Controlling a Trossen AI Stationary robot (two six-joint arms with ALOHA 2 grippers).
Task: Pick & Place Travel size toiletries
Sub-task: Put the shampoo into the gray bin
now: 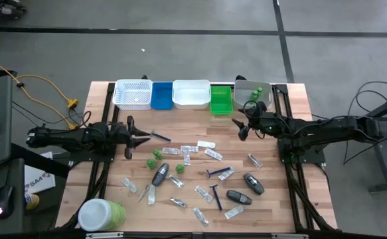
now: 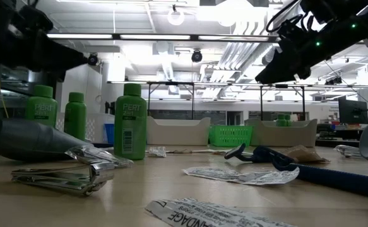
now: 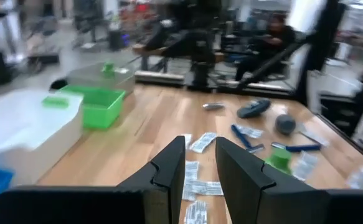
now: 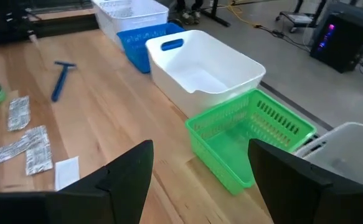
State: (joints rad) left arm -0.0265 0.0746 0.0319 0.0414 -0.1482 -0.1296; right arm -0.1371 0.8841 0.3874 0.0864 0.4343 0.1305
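Blue razor (image 1: 160, 137) just beyond left gripper (image 1: 144, 139), jaws narrowly parted

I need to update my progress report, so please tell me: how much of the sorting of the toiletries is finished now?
Done: little; two green bottles stand in the clear tray.
In hand: nothing visible. The right tool hangs open near the green tray; the left tool is over the table's left side, its fingers narrowly apart.
Left: most items, including sachets, razors and grey ovals.
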